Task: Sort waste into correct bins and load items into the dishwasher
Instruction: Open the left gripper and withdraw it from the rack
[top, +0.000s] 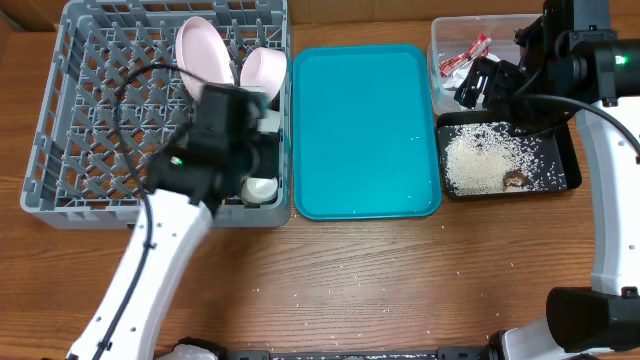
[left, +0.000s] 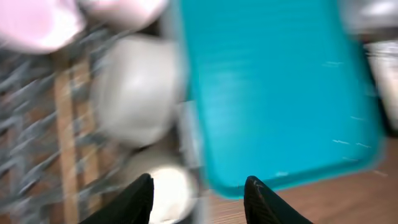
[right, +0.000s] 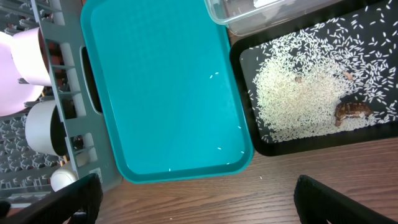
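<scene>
My left jaws hang apart, empty, over the near right corner of the dish rack (top: 50, 120), above the cup (top: 260, 188) and a bowl (left: 137, 87). The plate (top: 205, 55) stands on edge among the pegs, leaning, its long line running near to far. My right jaws, spread wide and empty, hover over the black tray's far edge. Rice (right: 298, 93) and the brown lump (right: 353, 111) lie in the black tray (top: 550, 165), long axis left to right. The wrapper (top: 465, 55) sits in the clear tub (top: 445, 35). I judge loading nearly finished. The chopsticks already lie in the dish rack.
</scene>
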